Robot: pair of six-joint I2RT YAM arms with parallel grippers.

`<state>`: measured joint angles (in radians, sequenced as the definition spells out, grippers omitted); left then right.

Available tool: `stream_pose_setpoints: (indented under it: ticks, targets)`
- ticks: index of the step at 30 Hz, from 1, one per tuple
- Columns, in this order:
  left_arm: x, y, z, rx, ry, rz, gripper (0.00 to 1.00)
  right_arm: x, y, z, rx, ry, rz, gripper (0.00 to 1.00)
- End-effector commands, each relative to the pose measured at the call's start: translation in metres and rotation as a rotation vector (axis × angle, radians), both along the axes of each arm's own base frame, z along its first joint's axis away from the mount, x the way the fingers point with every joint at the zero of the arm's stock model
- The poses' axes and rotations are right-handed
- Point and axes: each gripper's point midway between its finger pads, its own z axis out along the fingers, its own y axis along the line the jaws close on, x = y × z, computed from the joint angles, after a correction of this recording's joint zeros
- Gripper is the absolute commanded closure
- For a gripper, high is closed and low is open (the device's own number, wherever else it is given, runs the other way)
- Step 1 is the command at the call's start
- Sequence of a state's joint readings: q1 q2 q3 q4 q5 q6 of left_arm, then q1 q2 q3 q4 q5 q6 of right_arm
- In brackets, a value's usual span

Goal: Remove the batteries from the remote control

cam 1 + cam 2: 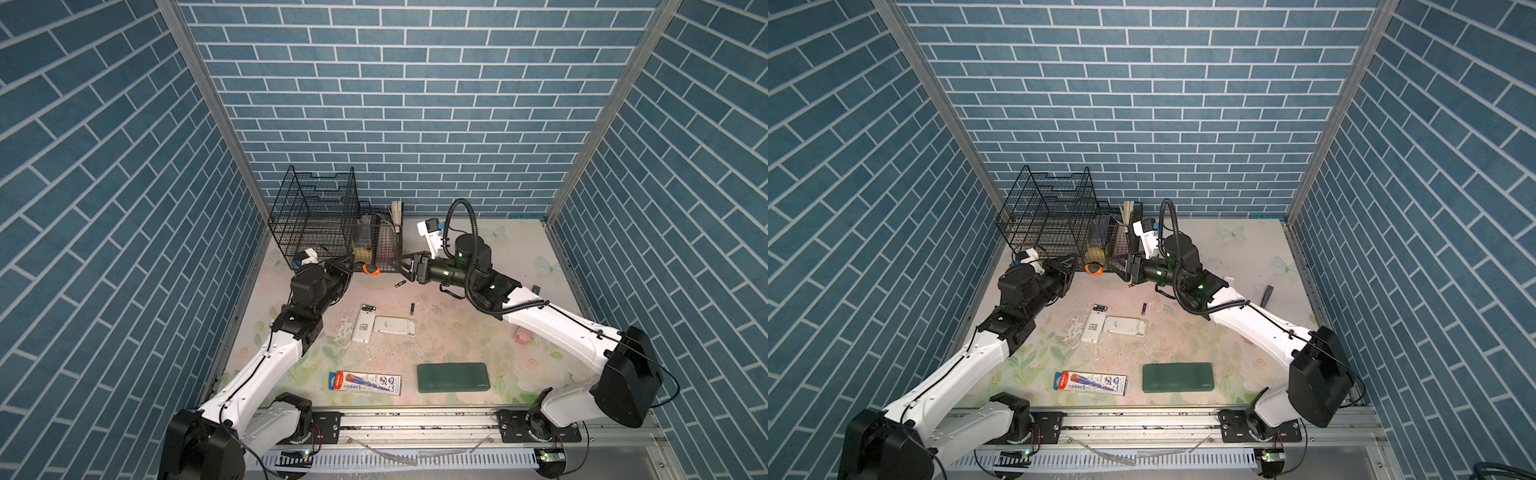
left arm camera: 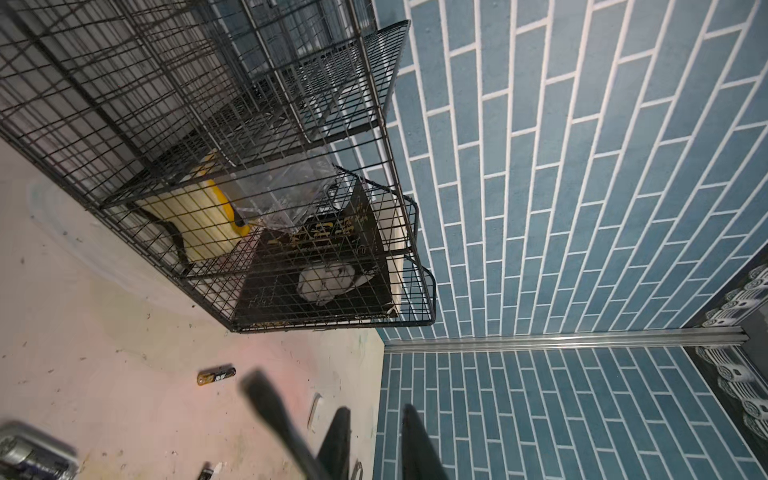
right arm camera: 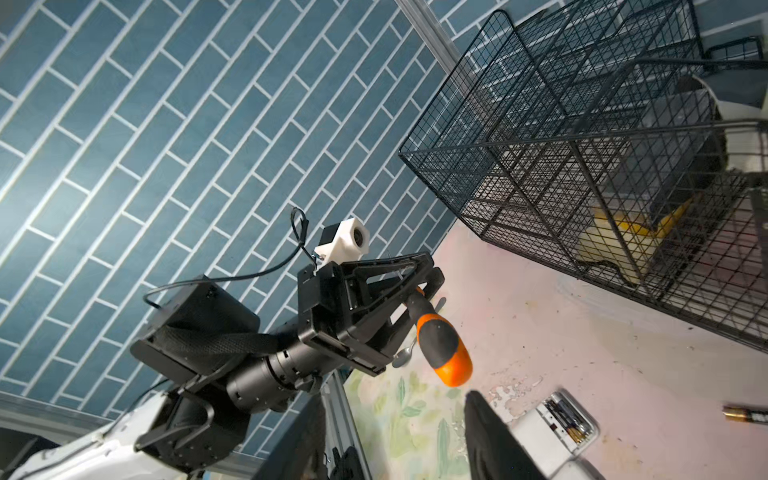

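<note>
Right wrist view: left gripper (image 3: 419,286) clamps the screwdriver (image 3: 442,351) by its shank, orange handle sticking out past the fingers. Remote (image 1: 364,323) lies open, well below both grippers; at least one battery apparently still inside, part hidden. Two batteries (image 1: 400,284) (image 1: 412,308) lie loose under the right gripper (image 1: 399,266), jaws parted, empty. Batteries likely light, rigid, slick and prone to roll: pinch mid-body.

open tabletop (image 1: 457,332) around two loose batteries (image 1: 399,284), wire cage (image 1: 316,216) and basket (image 1: 380,243) crowding the back
</note>
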<state>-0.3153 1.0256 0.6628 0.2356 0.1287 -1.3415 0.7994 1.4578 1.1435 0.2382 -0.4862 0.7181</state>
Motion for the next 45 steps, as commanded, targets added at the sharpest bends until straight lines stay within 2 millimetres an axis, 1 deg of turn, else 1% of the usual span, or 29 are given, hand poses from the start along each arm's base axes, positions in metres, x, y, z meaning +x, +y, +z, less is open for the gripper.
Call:
stream_pose_setpoints:
  ticks: [1,2,4,6,12,14,21,29,35,40,45]
  targets:
    - [-0.009,0.000,-0.002,-0.032,0.075,-0.015,1.00,-0.008,0.002,-0.027,-0.093,-0.062,0.065,0.46]
    - [-0.010,-0.001,-0.006,-0.035,0.091,-0.019,1.00,-0.008,0.003,-0.028,-0.098,-0.065,0.070,0.46]
    - [-0.011,-0.004,0.002,-0.050,0.098,-0.032,1.00,-0.006,0.007,-0.031,-0.111,-0.065,0.074,0.46]
    - [-0.012,-0.004,0.001,-0.052,0.113,-0.036,1.00,-0.005,0.012,-0.032,-0.112,-0.061,0.082,0.46]
    - [-0.011,-0.005,0.004,-0.040,0.128,-0.040,1.00,-0.013,0.034,-0.037,-0.125,-0.050,0.126,0.46]
    - [-0.011,-0.006,0.003,-0.034,0.133,-0.045,1.00,-0.014,0.038,-0.037,-0.118,-0.051,0.128,0.46]
    - [-0.010,-0.010,-0.006,-0.027,0.163,-0.065,1.00,-0.013,0.054,-0.030,-0.098,-0.067,0.142,0.48]
    - [-0.011,-0.010,-0.009,-0.027,0.169,-0.071,1.00,-0.004,0.074,-0.031,-0.097,-0.061,0.173,0.51]
    - [-0.011,-0.010,-0.011,-0.028,0.170,-0.070,1.00,-0.002,0.081,-0.035,-0.105,-0.048,0.183,0.53]
    - [-0.011,-0.010,-0.009,-0.028,0.165,-0.071,1.00,-0.001,0.084,-0.041,-0.115,-0.037,0.187,0.52]
    - [-0.011,-0.010,-0.010,-0.025,0.166,-0.069,1.00,0.000,0.087,-0.042,-0.114,-0.032,0.192,0.52]
